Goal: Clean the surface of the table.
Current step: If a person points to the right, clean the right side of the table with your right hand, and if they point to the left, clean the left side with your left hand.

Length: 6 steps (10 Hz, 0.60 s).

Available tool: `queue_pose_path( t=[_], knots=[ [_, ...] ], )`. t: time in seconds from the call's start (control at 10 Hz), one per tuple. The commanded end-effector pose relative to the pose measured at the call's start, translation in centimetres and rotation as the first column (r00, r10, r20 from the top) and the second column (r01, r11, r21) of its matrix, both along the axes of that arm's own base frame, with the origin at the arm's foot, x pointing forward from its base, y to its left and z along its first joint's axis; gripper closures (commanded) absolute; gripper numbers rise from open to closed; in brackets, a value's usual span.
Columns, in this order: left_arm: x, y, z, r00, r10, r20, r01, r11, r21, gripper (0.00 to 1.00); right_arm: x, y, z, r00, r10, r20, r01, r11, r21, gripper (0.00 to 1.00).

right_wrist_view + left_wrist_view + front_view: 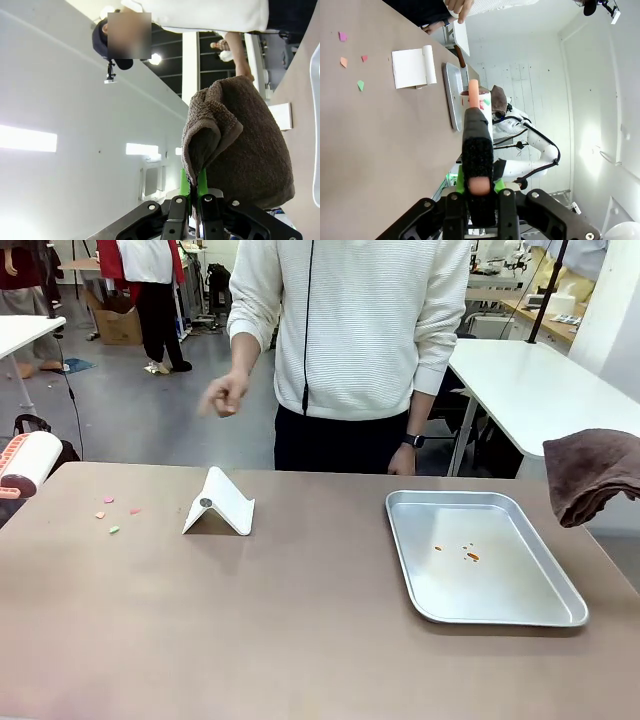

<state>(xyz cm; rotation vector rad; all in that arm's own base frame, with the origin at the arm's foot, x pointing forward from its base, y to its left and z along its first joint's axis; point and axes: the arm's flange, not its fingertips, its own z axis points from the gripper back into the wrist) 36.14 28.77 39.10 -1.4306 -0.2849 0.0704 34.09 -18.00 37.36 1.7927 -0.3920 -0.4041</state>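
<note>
Front view: the table (300, 640) spreads wide and brown, carrying a white folded stand (218, 506), a metal tray (510, 585) and a scatter of paper scraps (114, 529).
Scraps: pink, orange and green bits lying flat on the table's left part, just beside the stand on its left.
Left side: the left gripper (479, 192) is clamped tight on the black-wrapped handle of a lint roller (30, 462), held at the table's far left corner, apparently clear of the top.
Right side: the right gripper (192, 186) pinches a fold of a brown towel (590, 475), which hangs at the table's right edge, beyond the tray.
Bearing: from the lint roller the scraps lie toward the middle of the table and a little toward the robot, near at hand; from the towel they lie across the whole width, with tray and stand between.
Nearer arm: the left, by a clear margin, so the lint roller looks the likelier tool for the scraps.
Tray: a few orange specks (470, 555) sit inside it, not on the table top, close to the towel.
Person: stands at the far side, one hand (225, 395) curled and blurred above the table, seemingly holding nothing.
</note>
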Motion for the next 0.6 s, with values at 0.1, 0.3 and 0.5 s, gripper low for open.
queue_pose_path(
  t=[0.1, 0.3, 0.5],
  knots=[
    [-0.14, -0.01, 0.30, 1.000, -0.005, 0.001, 0.005, 1.000, 0.007, 1.00, -0.18, -0.22, 0.39, 1.000, 0.010, 0.011, -0.010, 1.000, 0.004, 1.00],
    [-0.14, -0.01, 0.30, 1.000, -0.005, 0.001, 0.005, 1.000, 0.007, 1.00, -0.18, -0.22, 0.39, 1.000, 0.010, 0.011, -0.010, 1.000, 0.004, 1.00],
    [-0.14, -0.01, 0.30, 1.000, -0.005, 0.001, 0.005, 1.000, 0.007, 1.00, -0.18, -0.22, 0.39, 1.000, 0.010, 0.011, -0.010, 1.000, 0.004, 1.00]
  ],
)
